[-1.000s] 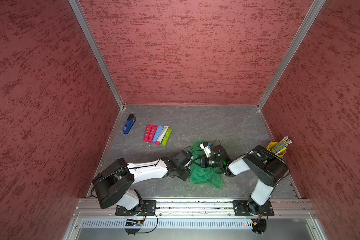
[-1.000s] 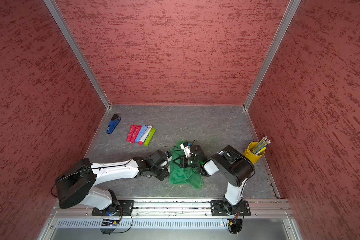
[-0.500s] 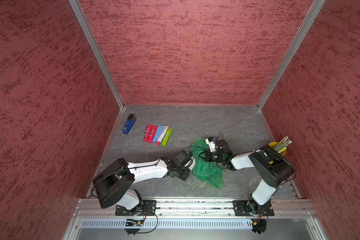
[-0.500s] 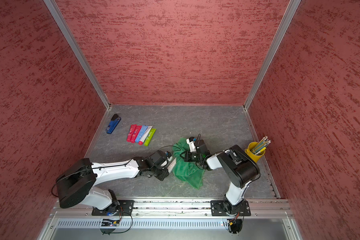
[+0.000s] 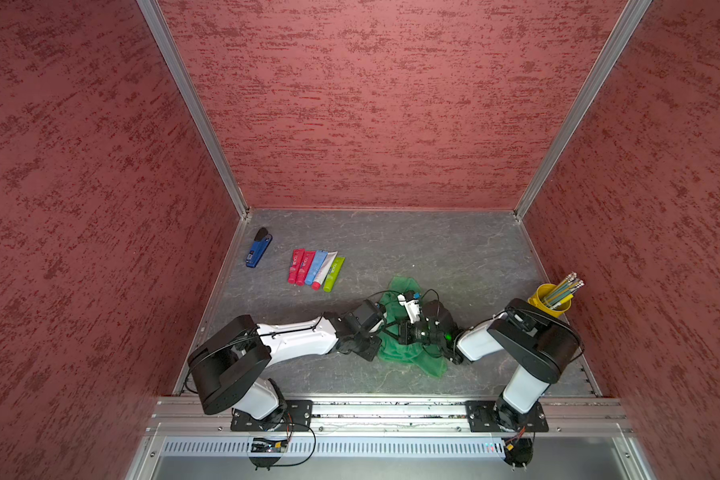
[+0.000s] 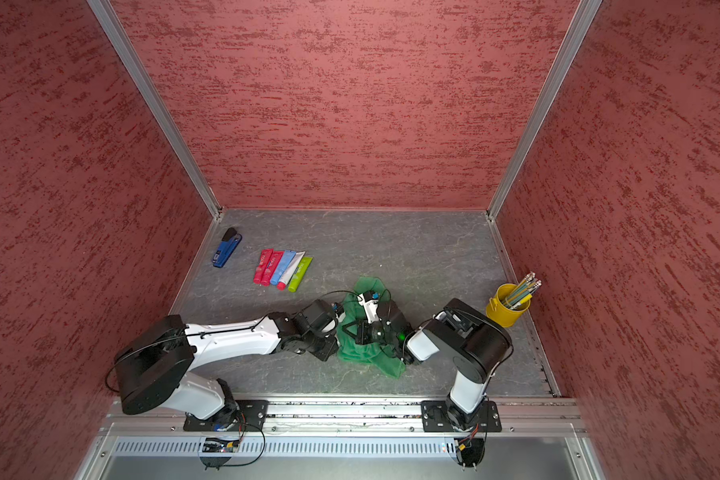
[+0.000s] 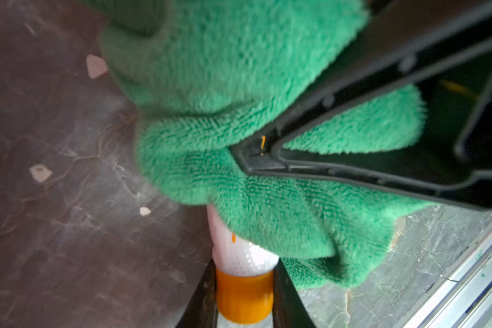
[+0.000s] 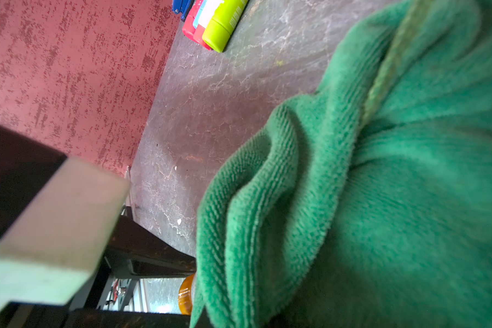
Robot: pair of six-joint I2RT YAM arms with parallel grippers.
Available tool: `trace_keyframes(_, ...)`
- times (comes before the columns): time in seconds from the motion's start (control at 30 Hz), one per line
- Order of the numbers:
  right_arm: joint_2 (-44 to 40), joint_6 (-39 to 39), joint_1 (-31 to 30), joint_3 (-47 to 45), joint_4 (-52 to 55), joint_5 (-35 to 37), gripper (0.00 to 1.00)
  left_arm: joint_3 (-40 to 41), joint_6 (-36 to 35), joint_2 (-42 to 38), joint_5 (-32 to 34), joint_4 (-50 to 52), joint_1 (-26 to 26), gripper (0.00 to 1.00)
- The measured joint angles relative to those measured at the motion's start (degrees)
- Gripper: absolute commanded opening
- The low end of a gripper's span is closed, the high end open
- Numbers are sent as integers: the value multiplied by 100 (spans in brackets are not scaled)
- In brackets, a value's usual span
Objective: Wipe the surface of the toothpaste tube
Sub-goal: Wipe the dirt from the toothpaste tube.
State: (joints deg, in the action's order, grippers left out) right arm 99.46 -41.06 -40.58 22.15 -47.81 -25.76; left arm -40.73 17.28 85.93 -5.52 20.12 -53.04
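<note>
The toothpaste tube (image 7: 240,252) is white with an orange cap (image 7: 243,298). My left gripper (image 7: 244,295) is shut on it at the cap end. A green cloth (image 7: 239,119) lies over the rest of the tube and hides it. My right gripper (image 7: 257,152) is shut on the cloth and presses it onto the tube from above. In both top views the cloth (image 5: 406,353) (image 6: 364,353) sits bunched between the two wrists at the front middle of the floor. In the right wrist view the cloth (image 8: 381,198) fills most of the picture, and only the orange cap (image 8: 185,295) peeks out beside it.
A row of several coloured tubes (image 5: 314,269) lies at the back left, with a blue stapler (image 5: 258,252) beyond it near the left wall. A yellow cup of pencils (image 5: 549,297) stands by the right wall, close behind my right arm. The metal rail (image 5: 371,409) runs along the front.
My right gripper swung back and to the right with the cloth half a second ago, and has since come back over the tube. The left arm has stayed still.
</note>
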Motion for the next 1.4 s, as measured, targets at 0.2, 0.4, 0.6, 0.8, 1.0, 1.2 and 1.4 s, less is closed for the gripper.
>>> trace_keyframes(0.2, -188, 426, 859, 616, 1329, 44, 0, 0, 0, 26, 22, -87, 0, 0)
trace_keyframes(0.4, 0, 942, 1117, 1338, 2511, 267, 0, 0, 4, 31, 28, -92, 0, 0)
trace_keyframes(0.6, 79, 1067, 778, 1401, 2500, 385, 0, 0, 44, 31, 24, -81, 0, 0)
trace_keyframes(0.8, -149, 710, -166, 966, 1873, 560, 0, -22, 44, 42, 24, -48, 0, 0)
trace_keyframes(1.0, -223, 446, -431, 697, 1467, 551, 0, -24, 44, 42, 24, -46, 0, 0)
trace_keyframes(1.2, -168, 723, 184, 855, 1788, 205, 0, -24, 42, 46, 50, -111, 0, 0)
trace_keyframes(1.4, -42, 1228, 1145, 1241, 2472, 208, 0, -24, 39, 46, 70, -131, -2, 0)
